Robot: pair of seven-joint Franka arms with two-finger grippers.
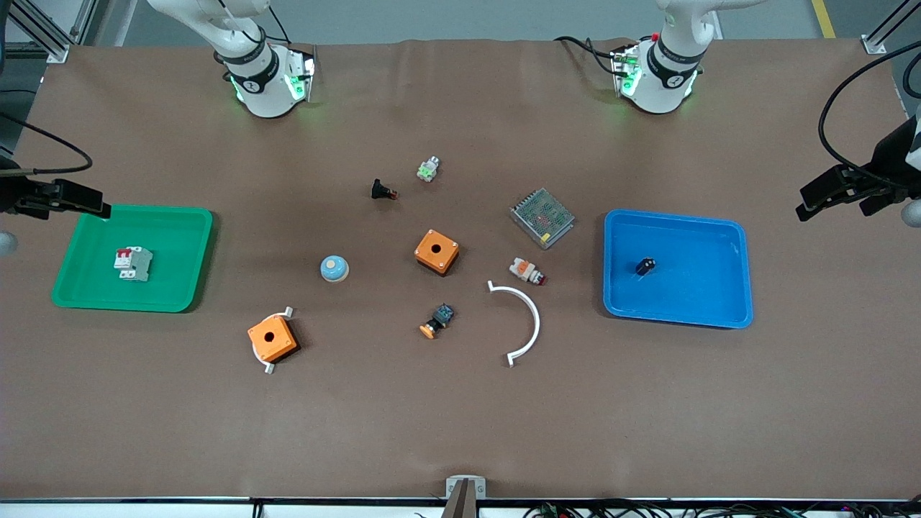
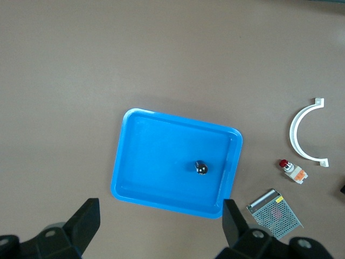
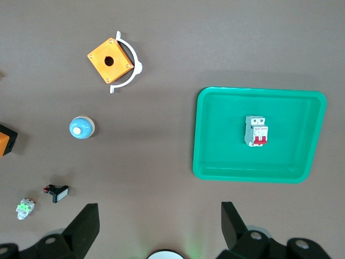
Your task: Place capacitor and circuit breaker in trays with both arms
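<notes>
Capacitor (image 1: 645, 266) mid blue tray (image 1: 727, 316), circuit breaker (image 1: 133, 263) mid green tray (image 1: 180, 302)

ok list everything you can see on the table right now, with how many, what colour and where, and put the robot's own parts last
capacitor: 1, black, in the blue tray
circuit breaker: 1, white-grey with red toggles, in the green tray
orange boxes: 2, one mid-table, one nearer the front camera on a white bracket
white arc: 1, beside the blue tray
blue dome: 1, mid-table
metal mesh unit: 1, grey, near the blue tray
small buttons and switches: 4, scattered mid-table
left gripper: open, over the table beside the blue tray
right gripper: open, over the table beside the green tray
</notes>
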